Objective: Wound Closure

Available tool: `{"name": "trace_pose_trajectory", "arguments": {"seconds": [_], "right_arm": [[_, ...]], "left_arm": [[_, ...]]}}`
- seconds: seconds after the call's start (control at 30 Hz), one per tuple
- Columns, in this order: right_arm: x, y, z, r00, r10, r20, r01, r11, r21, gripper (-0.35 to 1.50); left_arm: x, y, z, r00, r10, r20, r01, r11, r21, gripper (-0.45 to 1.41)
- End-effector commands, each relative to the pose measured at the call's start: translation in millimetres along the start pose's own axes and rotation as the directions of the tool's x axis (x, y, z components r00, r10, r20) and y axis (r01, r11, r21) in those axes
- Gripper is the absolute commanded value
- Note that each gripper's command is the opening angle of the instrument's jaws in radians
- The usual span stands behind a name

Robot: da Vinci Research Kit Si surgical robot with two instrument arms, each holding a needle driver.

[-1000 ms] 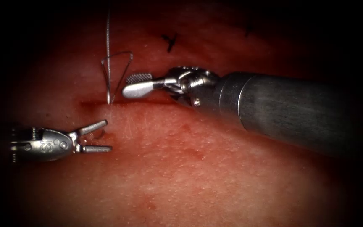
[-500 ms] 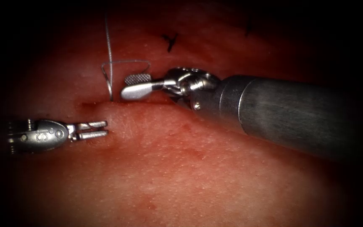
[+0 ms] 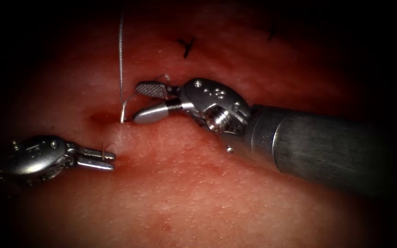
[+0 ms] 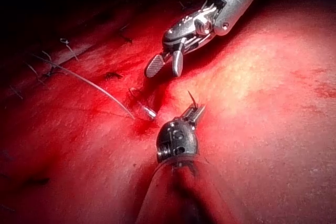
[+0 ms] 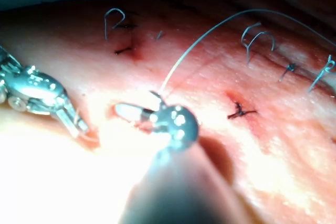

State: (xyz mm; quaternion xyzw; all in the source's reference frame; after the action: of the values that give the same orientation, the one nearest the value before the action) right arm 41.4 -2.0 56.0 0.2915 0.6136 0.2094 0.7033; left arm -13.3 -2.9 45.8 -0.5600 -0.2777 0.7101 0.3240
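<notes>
The tissue point(image 3: 217, 193) has its cut point(image 3: 98, 116) running sideways, and both tools work at the cut's left end. My left tool point(image 3: 113, 161) lies low on the left, shut on a short dark needle tip point(image 3: 102, 149) that sticks up out of the tissue. In the left wrist view that tip point(image 4: 191, 99) rises just past the left tool point(image 4: 199, 110). The needle's shiny rear end point(image 3: 123, 110) stands in the cut, so most of its curve is buried. Pale thread point(image 3: 121, 55) runs straight up from it. My right tool point(image 3: 136, 102) hangs open just right of it and holds nothing.
Dark finished stitches point(image 3: 186, 45) point(image 3: 272, 32) sit further up the tissue, and one knot point(image 5: 239, 111) lies close beside the right tool point(image 5: 126, 113). Red fluid wets the cut's left end. The right tool's thick shaft point(image 3: 327, 147) crosses the right half of the endoscope view.
The left jaws, open around the needle tip a second ago, have shut on it and drawn slightly left. The thread loop beside the right tool has collapsed. The right wrist has rolled, its jaws wider apart.
</notes>
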Motion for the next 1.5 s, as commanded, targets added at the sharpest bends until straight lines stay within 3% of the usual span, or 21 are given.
{"name": "trace_pose_trajectory", "arguments": {"seconds": [0.03, 0.27, 0.37, 0.63, 0.77, 0.93, 1.33, 1.5], "right_arm": [[-1.0, -0.1, 0.9, 1.000, -0.015, 0.000, 0.015, 1.000, 0.009, 0.78], [-4.3, -1.8, 2.5, 0.994, -0.085, 0.065, 0.082, 0.995, 0.053, 0.90], [-4.6, -1.7, 3.0, 0.993, -0.095, 0.071, 0.092, 0.994, 0.051, 0.90], [-5.8, -1.0, 4.1, 0.992, -0.105, 0.075, 0.103, 0.994, 0.039, 0.88], [-6.4, -0.3, 4.6, 0.991, -0.111, 0.077, 0.109, 0.994, 0.030, 0.73], [-6.8, 0.3, 6.1, 0.990, -0.115, 0.077, 0.114, 0.993, 0.015, 0.81], [-8.9, -0.1, 7.7, 0.982, -0.129, 0.141, 0.127, 0.992, 0.021, 0.81], [-9.0, -0.6, 8.0, 0.977, -0.131, 0.166, 0.128, 0.991, 0.032, 0.38]], "left_arm": [[0.0, -0.2, 0.4, 1.000, -0.010, -0.003, 0.009, 1.000, -0.010, -0.45], [1.3, 1.8, -1.4, 0.995, -0.095, -0.042, 0.091, 0.993, -0.077, -0.45], [2.8, 3.3, -2.0, 0.988, -0.128, -0.087, 0.116, 0.985, -0.128, -0.45], [5.7, 7.1, -2.7, 0.984, -0.148, -0.097, 0.130, 0.976, -0.175, -0.45], [6.6, 8.6, -2.9, 0.985, -0.139, -0.103, 0.118, 0.975, -0.188, -0.45], [7.3, 9.8, -3.3, 0.985, -0.128, -0.114, 0.103, 0.974, -0.204, -0.45], [11.2, 10.3, -4.8, 0.973, 0.052, -0.227, -0.066, 0.996, -0.052, -0.45], [12.7, 10.8, -5.4, 0.960, 0.080, -0.267, -0.086, 0.996, -0.012, -0.45]]}}
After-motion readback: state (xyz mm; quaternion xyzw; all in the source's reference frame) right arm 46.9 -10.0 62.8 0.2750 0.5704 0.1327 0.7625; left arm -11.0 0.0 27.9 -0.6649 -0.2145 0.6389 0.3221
